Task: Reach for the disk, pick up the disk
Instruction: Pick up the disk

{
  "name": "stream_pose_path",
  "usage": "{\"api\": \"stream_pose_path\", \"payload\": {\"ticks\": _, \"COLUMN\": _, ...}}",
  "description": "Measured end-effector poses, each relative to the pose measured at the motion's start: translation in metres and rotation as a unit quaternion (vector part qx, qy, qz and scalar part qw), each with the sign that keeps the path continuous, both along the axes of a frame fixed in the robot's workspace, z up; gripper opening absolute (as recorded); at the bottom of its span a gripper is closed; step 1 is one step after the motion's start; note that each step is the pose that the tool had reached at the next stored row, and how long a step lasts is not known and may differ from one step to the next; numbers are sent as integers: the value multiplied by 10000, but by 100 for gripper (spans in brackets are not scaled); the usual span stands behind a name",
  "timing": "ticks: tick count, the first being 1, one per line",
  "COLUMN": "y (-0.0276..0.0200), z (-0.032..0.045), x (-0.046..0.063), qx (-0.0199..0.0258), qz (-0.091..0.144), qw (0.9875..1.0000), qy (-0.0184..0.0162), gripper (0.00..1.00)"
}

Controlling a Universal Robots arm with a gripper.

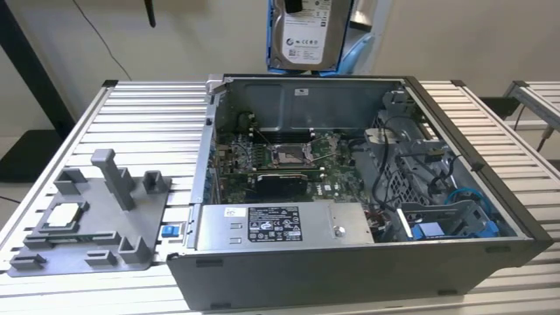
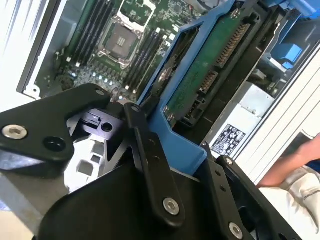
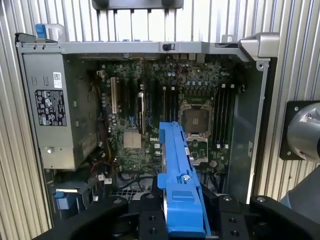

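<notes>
The disk (image 1: 306, 33) hangs upright high above the back wall of the open computer case (image 1: 350, 275); its silver face and white label show in the exterior view. In the second wrist view its green circuit board (image 2: 210, 65) and blue bracket (image 2: 170, 130) sit between my black fingers (image 2: 150, 165). In the first wrist view the bracket's blue edge (image 3: 180, 190) runs up from my gripper (image 3: 185, 225), with the motherboard far below. My gripper (image 2: 187, 170) is shut on the disk's bracket end.
Inside the case are a motherboard (image 1: 280, 157), a power supply (image 1: 280, 226) and a blue caddy (image 1: 437, 230). On the slatted metal table (image 1: 149, 111), at the exterior view's left, stands a grey fixture (image 1: 96, 216) holding a small silver chip (image 1: 63, 215). A person's arm (image 2: 290, 170) is nearby.
</notes>
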State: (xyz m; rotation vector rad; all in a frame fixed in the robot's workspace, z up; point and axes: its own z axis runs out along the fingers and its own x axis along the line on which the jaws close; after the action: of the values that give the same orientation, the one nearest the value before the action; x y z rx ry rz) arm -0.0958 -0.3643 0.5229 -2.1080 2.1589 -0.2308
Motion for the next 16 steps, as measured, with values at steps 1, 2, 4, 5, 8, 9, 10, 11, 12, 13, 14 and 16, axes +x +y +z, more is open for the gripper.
{"api": "stream_pose_path", "payload": {"ticks": 1, "y": 0, "z": 0, "x": 34, "qx": 0, "qz": 0, "qw": 10000, "qy": 0, "gripper": 0}}
{"api": "stream_pose_path", "payload": {"ticks": 2, "y": 0, "z": 0, "x": 67, "qx": 0, "qz": 0, "qw": 10000, "qy": 0, "gripper": 0}}
{"api": "stream_pose_path", "payload": {"ticks": 4, "y": 0, "z": 0, "x": 132, "qx": 0, "qz": 0, "qw": 10000, "qy": 0, "gripper": 0}}
{"api": "stream_pose_path", "payload": {"ticks": 5, "y": 0, "z": 0, "x": 166, "qx": 0, "qz": 0, "qw": 10000, "qy": 1, "gripper": 0}}
{"api": "stream_pose_path", "payload": {"ticks": 8, "y": 0, "z": 0, "x": 262, "qx": 0, "qz": 0, "qw": 10000, "qy": 1, "gripper": 0}}
{"api": "stream_pose_path", "payload": {"ticks": 9, "y": 0, "z": 0, "x": 291, "qx": 0, "qz": 0, "qw": 10000, "qy": 1, "gripper": 0}}
{"api": "stream_pose_path", "payload": {"ticks": 10, "y": 0, "z": 0, "x": 322, "qx": 1, "qz": 0, "qw": 10000, "qy": 1, "gripper": 0}}
{"api": "stream_pose_path", "payload": {"ticks": 11, "y": 0, "z": 0, "x": 354, "qx": 0, "qz": 1, "qw": 10000, "qy": 1, "gripper": 0}}
{"api": "stream_pose_path", "payload": {"ticks": 12, "y": 0, "z": 0, "x": 385, "qx": 0, "qz": 1, "qw": 10000, "qy": 2, "gripper": 0}}
{"api": "stream_pose_path", "payload": {"ticks": 13, "y": 0, "z": 0, "x": 415, "qx": 0, "qz": 2, "qw": 10000, "qy": 2, "gripper": 0}}
{"api": "stream_pose_path", "payload": {"ticks": 14, "y": 0, "z": 0, "x": 444, "qx": 0, "qz": 6, "qw": 10000, "qy": 3, "gripper": 0}}
{"api": "stream_pose_path", "payload": {"ticks": 16, "y": 0, "z": -1, "x": 501, "qx": 0, "qz": 21, "qw": 10000, "qy": 5, "gripper": 0}}
